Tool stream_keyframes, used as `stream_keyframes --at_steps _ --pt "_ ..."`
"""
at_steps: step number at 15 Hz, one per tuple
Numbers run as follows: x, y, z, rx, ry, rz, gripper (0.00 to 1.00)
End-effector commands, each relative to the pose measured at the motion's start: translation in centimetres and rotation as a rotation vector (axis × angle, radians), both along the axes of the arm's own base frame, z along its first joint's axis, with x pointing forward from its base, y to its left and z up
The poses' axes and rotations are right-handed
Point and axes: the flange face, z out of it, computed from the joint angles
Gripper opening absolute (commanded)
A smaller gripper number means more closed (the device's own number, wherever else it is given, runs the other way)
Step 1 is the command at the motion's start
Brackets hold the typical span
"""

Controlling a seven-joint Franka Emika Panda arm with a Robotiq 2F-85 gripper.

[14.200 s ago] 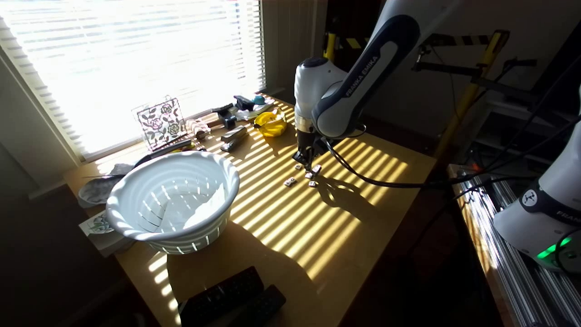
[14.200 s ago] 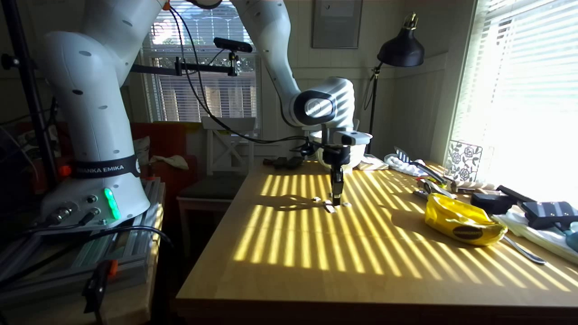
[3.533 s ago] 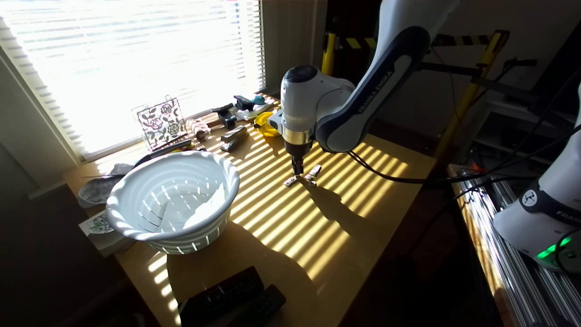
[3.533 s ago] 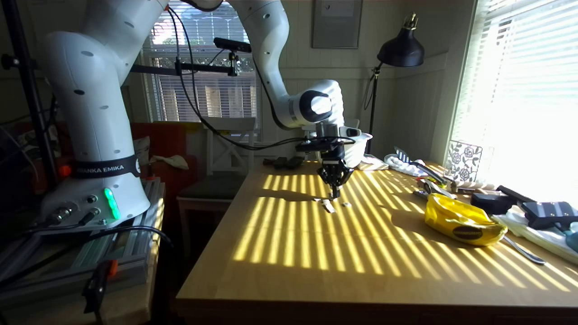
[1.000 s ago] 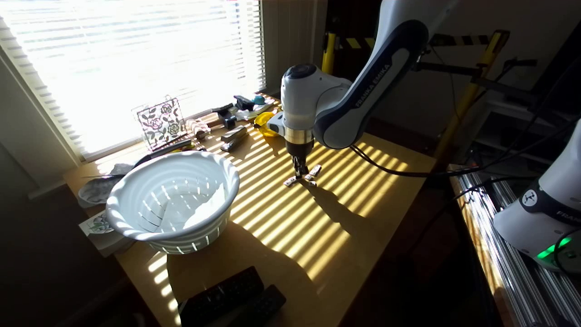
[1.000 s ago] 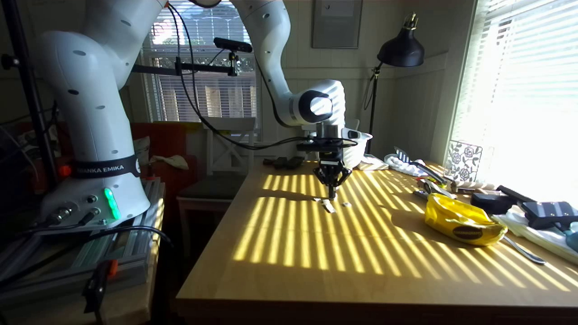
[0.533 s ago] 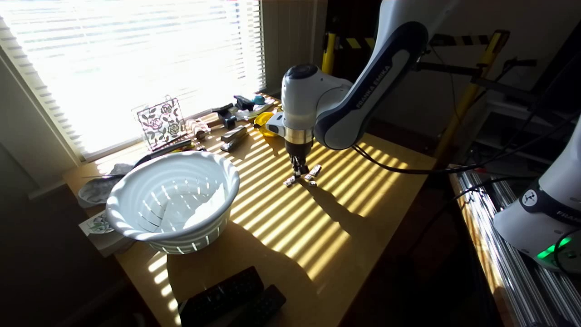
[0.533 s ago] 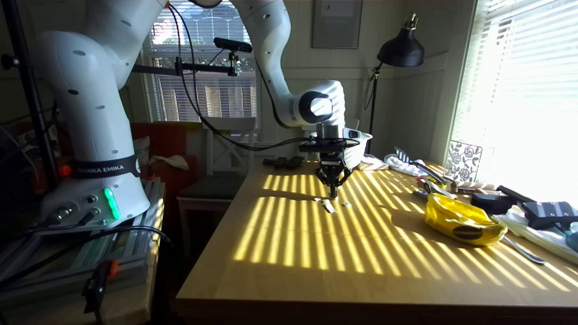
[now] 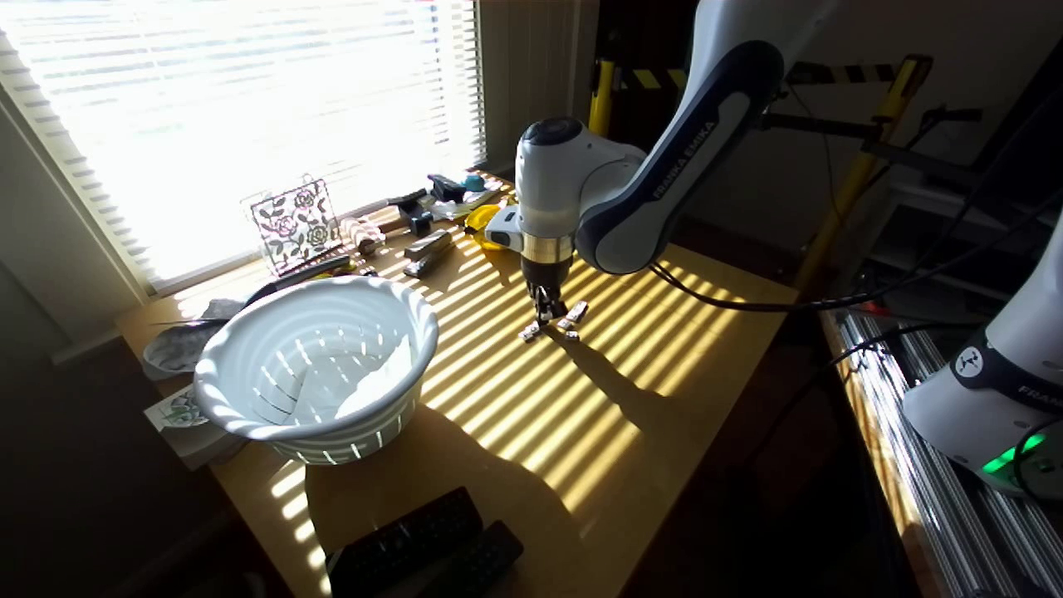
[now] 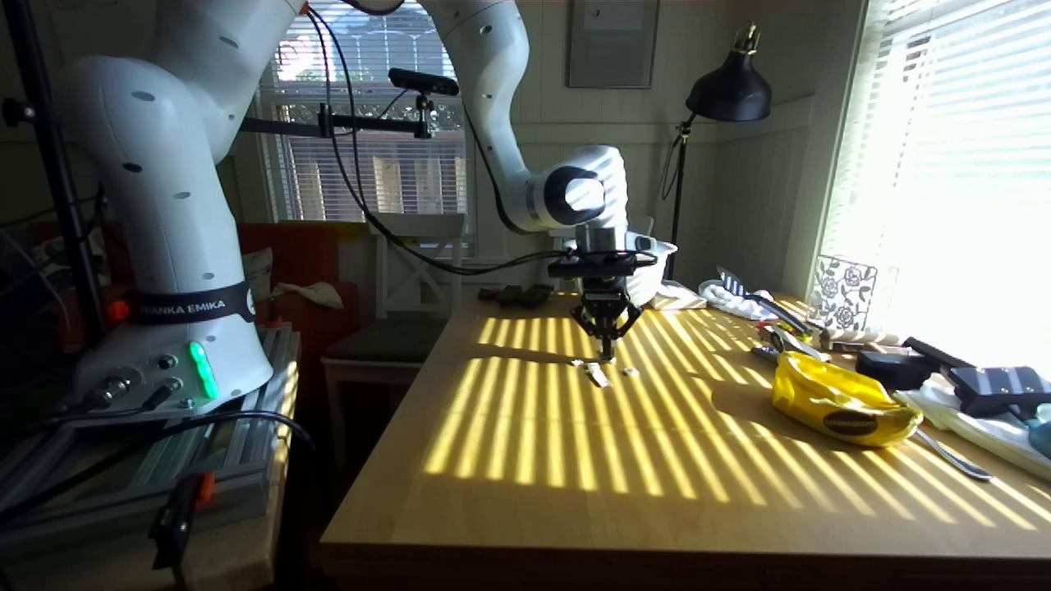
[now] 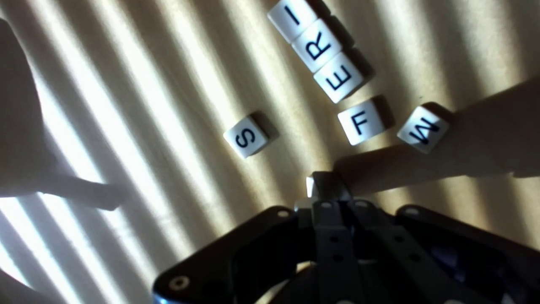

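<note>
Clearly clenched, the pincer (image 11: 329,185) had a white edge (image 11: 309,186) beside its tip; in the wrist view the F cube (image 11: 360,122) lay up-right, the S cube (image 11: 246,137) up-left.

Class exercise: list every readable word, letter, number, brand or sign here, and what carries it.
"I": small white square tile
"R": next white tile
"E": third white tile
"F": fourth white tile
"M": fifth white tile
"S": sixth white tile
"FRANKA EMIKA": white-and-navy robot arm
"RANKA EMIKA", first letter unclear: dark band around its base
Too small or blurred: dark oval label on yellow banana-shaped pouch
</note>
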Motion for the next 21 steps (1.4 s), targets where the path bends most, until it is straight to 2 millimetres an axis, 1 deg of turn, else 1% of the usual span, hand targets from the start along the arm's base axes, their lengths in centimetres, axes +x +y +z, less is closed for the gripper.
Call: stream_keyframes --at_steps 1,4,10,15,21 --pt "-0.3 -0.3 -0.1 0.005 0.009 0.030 0.00" --pt "-0.4 -0.6 0.8 0.013 0.005 0.011 0.00" --pt "-0.4 -0.8 2.0 0.047 0.004 -0.099 0.00" --pt "0.1 -0.7 3.2 0.085 -0.033 -0.226 0.00" --pt "0.8 -0.4 4.3 0.093 -0.087 -0.393 0.00"
